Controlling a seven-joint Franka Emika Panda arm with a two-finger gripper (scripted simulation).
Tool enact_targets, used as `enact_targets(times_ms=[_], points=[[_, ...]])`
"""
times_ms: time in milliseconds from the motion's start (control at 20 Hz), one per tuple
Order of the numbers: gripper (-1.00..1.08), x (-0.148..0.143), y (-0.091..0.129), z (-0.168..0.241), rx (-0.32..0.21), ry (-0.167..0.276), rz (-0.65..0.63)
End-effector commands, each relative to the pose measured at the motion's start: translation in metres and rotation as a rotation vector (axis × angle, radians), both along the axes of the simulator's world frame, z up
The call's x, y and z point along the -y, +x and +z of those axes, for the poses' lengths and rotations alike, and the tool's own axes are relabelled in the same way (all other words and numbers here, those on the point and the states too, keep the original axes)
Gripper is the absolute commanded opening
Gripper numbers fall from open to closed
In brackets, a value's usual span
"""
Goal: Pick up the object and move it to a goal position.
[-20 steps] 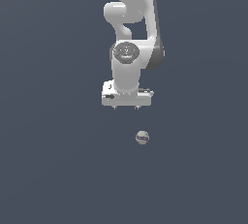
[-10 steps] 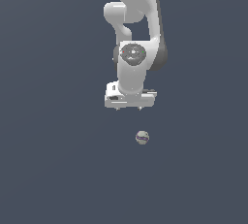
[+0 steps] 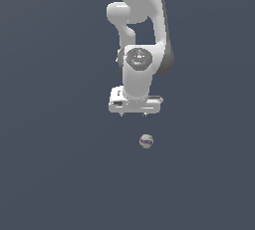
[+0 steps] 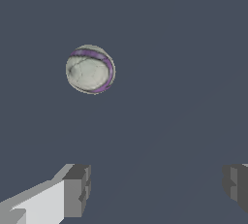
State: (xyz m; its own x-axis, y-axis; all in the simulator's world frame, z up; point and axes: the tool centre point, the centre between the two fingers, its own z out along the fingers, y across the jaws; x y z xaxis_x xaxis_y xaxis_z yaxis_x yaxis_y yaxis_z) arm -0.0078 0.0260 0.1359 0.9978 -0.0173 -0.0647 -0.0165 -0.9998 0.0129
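In the exterior view, your gripper (image 3: 134, 115) hung above the ball (image 3: 146, 141), well apart from it, and the ball sat slightly toward the exterior view's right of the gripper's middle. Nothing was gripped. To do this approach well, you needed to slide across until the ball sat between the fingertips, then drop straight down before closing.

In the wrist view, your fingers (image 4: 76, 190) stood spread wide with only bare floor (image 4: 160, 121) between them, and the ball (image 4: 90, 69) lay beyond the tips, off toward one finger, not centred in the gap. It was a small off-white sphere with fine crackle lines and a purple band curving round one side. Round as it was, I judged an off-centre pinch could have squirted it away.
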Motion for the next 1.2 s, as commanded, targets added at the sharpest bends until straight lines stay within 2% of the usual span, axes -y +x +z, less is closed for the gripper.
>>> enact_targets(times_ms=[0, 700, 1150], points=[[1.00, -0.004, 0.006, -0.003, 0.005, -0.001, -0.027], [1.00, -0.043, 0.061, -0.035, 0.049, -0.002, -0.278], [1.00, -0.058, 0.078, -0.048, 0.065, -0.001, -0.366]])
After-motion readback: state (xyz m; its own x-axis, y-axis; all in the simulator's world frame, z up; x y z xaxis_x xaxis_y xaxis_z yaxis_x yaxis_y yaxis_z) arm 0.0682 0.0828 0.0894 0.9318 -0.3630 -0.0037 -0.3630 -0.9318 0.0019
